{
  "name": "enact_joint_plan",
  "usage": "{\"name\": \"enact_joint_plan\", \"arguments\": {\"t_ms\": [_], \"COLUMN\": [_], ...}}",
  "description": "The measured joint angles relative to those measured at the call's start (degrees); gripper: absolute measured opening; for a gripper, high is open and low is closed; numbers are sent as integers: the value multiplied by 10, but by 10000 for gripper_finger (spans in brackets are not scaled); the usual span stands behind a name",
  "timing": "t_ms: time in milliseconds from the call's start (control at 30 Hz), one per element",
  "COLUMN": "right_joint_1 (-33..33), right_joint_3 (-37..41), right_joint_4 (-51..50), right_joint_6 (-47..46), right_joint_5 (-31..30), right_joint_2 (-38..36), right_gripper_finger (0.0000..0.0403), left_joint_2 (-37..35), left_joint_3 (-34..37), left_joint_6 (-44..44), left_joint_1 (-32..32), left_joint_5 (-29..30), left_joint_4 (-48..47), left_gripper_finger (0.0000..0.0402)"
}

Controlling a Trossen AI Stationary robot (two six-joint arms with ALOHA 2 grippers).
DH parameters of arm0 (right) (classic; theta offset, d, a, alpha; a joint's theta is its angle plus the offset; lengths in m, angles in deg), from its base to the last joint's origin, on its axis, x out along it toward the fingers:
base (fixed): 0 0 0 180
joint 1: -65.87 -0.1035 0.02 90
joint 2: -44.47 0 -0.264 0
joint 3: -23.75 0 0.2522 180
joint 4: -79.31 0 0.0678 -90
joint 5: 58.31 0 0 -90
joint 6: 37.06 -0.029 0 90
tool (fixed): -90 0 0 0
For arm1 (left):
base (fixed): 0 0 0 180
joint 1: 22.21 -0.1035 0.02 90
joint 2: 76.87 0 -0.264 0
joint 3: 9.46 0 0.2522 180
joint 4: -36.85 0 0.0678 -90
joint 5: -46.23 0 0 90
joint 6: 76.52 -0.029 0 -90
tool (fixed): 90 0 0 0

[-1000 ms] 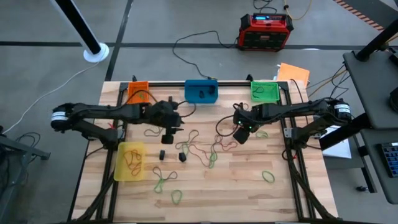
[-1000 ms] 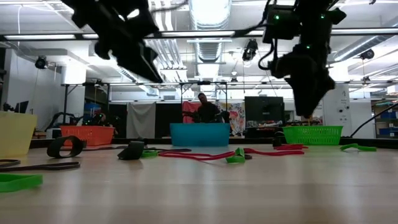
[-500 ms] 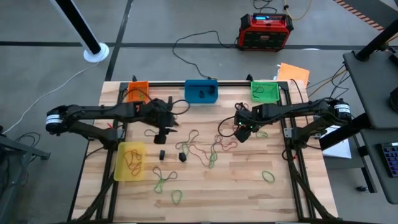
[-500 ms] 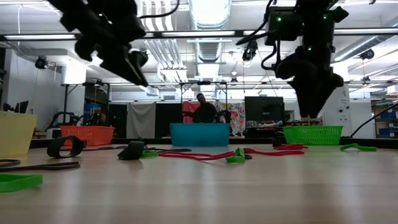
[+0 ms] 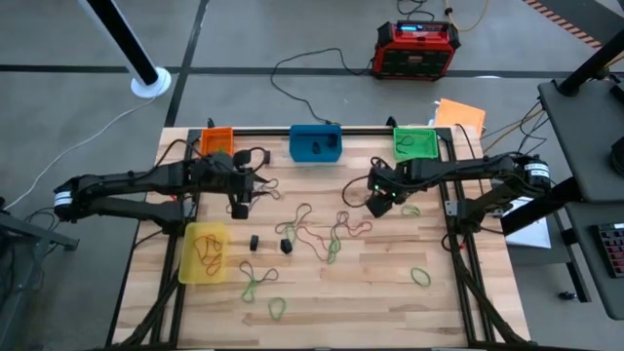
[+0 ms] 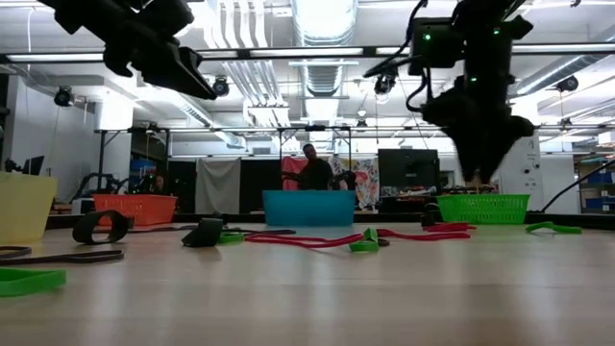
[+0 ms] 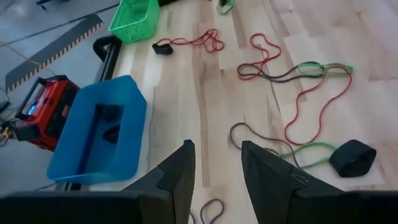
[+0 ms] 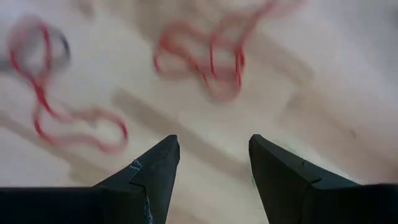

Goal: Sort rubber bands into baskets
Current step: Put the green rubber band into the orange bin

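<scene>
1. I see thin red, green and dark rubber bands (image 5: pixel 322 234) tangled mid-table, between the four baskets (image 5: pixel 316 142).
2. My left gripper (image 5: pixel 242 202) and right gripper (image 5: pixel 379 203) hover with fingers parted, empty.

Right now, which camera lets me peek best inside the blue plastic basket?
The left wrist view: it looks down into the blue plastic basket, showing dark things inside. The high view shows it small; the low view shows only its side wall; the right wrist view misses it.

Three baskets (image 5: pixel 316 142) line the table's (image 5: pixel 468 312) far edge; a fourth basket (image 5: pixel 204 253) sits near its left edge. Rubber bands (image 5: pixel 310 231) lie scattered mid-table, a few (image 5: pixel 420 276) toward the front.
</scene>
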Motion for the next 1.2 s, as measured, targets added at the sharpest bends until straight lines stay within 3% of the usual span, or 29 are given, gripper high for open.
{"name": "enact_joint_plan", "arguments": {"t_ms": [333,800,1200], "right_joint_1": [-36,-44,-44], "right_joint_3": [21,121,131], "right_joint_4": [-131,-67,-24], "right_joint_6": [-23,61,100], "right_joint_5": [4,37,-36], "right_joint_2": [2,-1,-1], "right_gripper_finger": [189,189,189], "left_joint_2": [2,1,1], "left_joint_3": [-4,-12,-12], "left_joint_6": [20,4,-23], "left_joint_1": [0,0,0], "left_joint_5": [0,8,21], "left_joint_4": [-1,6,22], "left_gripper_finger": [115,115,115]}}
